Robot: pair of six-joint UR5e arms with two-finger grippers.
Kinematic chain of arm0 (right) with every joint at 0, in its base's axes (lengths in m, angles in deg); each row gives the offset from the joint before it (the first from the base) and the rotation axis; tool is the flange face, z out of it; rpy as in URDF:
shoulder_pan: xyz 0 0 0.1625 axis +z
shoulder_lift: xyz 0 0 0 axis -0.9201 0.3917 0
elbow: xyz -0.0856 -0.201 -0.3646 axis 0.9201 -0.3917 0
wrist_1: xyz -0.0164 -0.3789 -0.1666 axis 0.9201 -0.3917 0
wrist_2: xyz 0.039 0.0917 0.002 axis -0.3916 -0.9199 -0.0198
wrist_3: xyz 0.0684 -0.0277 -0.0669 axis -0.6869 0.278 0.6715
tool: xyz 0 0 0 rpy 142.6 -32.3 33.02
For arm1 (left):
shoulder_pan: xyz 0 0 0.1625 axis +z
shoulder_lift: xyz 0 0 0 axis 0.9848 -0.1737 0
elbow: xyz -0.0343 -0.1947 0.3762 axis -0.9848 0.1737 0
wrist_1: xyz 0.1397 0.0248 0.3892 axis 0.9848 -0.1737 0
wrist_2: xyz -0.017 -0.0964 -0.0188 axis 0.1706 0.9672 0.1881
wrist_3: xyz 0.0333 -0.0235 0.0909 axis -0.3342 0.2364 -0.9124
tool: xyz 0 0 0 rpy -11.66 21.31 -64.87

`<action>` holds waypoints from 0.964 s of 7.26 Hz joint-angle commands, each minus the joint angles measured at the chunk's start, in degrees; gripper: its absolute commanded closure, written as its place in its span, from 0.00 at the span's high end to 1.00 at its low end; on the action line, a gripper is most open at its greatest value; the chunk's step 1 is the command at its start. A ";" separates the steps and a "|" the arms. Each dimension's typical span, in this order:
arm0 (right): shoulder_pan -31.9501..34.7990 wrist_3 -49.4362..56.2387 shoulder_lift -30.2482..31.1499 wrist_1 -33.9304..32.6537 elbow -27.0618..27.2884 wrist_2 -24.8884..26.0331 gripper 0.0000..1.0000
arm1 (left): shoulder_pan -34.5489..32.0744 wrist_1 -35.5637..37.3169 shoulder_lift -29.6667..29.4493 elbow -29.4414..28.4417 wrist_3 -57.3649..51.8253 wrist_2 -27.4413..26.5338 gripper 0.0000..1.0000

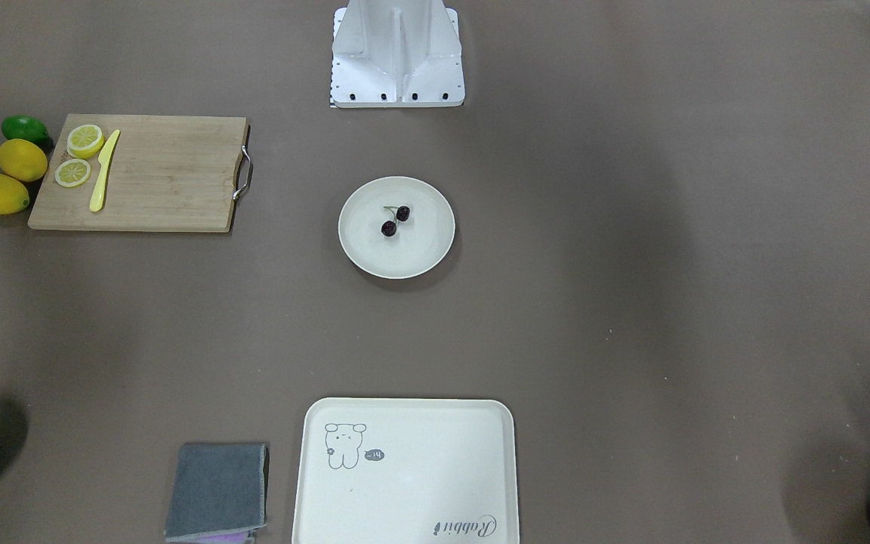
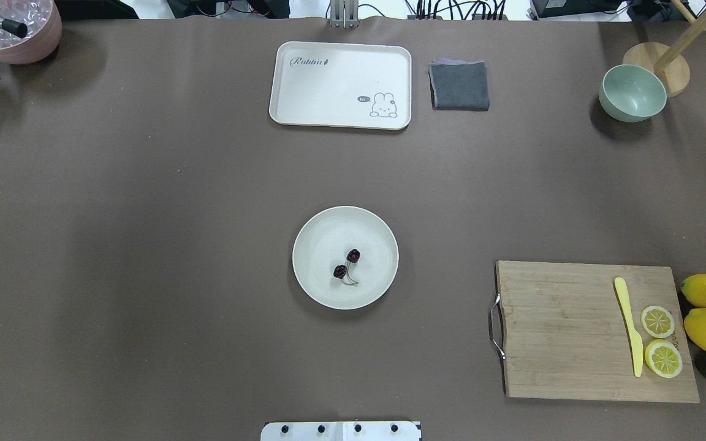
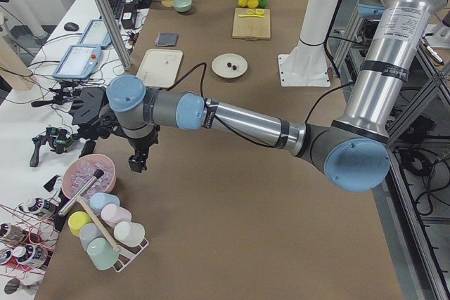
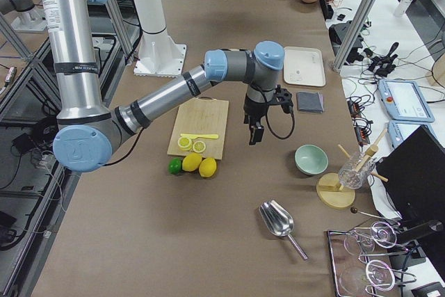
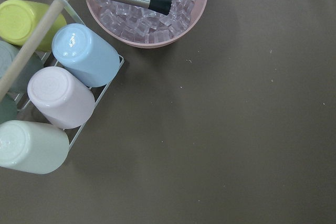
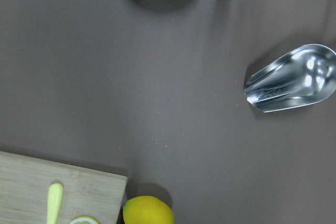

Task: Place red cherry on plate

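The red cherry [image 1: 396,220] [image 2: 346,264], two dark glossy fruits joined by thin stems, lies inside the round cream plate [image 1: 420,253] [image 2: 322,245] at the table's middle. No gripper is near it. My left gripper [image 3: 137,163] hangs over the table's left end beside the pink bowl, far from the plate [image 3: 221,60]. My right gripper [image 4: 255,133] hangs past the cutting board's end, towards the green bowl. Each gripper shows only in a side view, so I cannot tell whether it is open or shut.
A wooden cutting board [image 2: 573,331] holds lemon slices and a yellow knife [image 2: 630,324], with lemons and a lime beside it. A cream tray [image 2: 341,86], grey cloth [image 2: 459,86], green bowl [image 2: 632,92], pink ice bowl [image 5: 157,9], cup rack [image 5: 52,93] and metal scoop [image 6: 291,80] ring the table.
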 commanded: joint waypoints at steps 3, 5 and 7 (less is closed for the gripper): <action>6.27 13.01 0.86 4.28 -8.94 -0.68 1.00 | 1.93 6.54 -1.28 -0.26 0.71 -0.46 0.98; 6.27 10.20 0.77 4.21 -8.06 -1.38 1.00 | 2.02 8.42 -1.73 -0.52 0.71 -0.63 0.98; 6.27 5.10 0.51 4.03 -7.26 -8.64 1.00 | 1.76 8.95 -1.30 -0.52 -0.07 -0.72 0.98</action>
